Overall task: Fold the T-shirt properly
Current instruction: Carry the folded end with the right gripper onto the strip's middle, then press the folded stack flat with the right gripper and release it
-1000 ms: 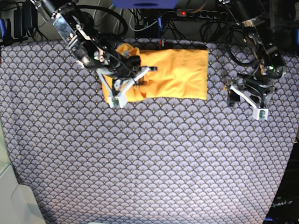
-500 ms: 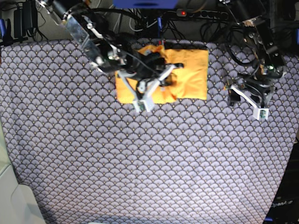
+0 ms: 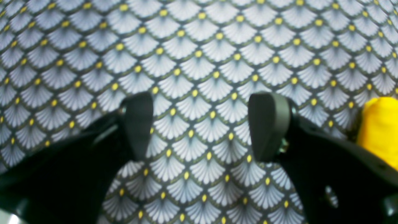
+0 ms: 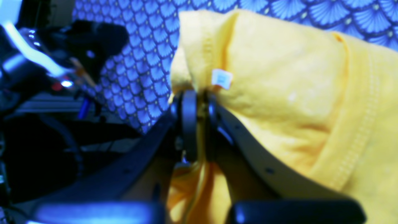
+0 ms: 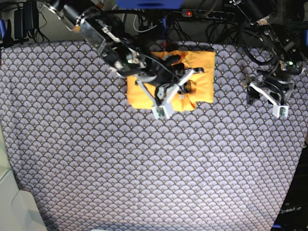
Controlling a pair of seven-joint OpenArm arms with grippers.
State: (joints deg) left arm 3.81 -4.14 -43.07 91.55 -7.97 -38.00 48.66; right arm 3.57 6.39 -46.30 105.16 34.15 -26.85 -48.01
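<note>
The orange-yellow T-shirt lies partly folded at the back middle of the patterned cloth. My right gripper hovers over its middle, shut on a bunched fold of the T-shirt near a small white label. In the right wrist view my right gripper has its fingers pressed together with yellow fabric running between them. My left gripper stands open to the right of the shirt, apart from it. The left wrist view shows my left gripper empty above the cloth, with the T-shirt at the right edge.
The blue-grey scallop-patterned cloth covers the whole table. Cables and a power strip run along the back edge. A pale object sits at the front left corner.
My right gripper has carried the shirt's left part rightward over the rest, so the shirt is narrower. My left arm has shifted slightly right and up, still open.
</note>
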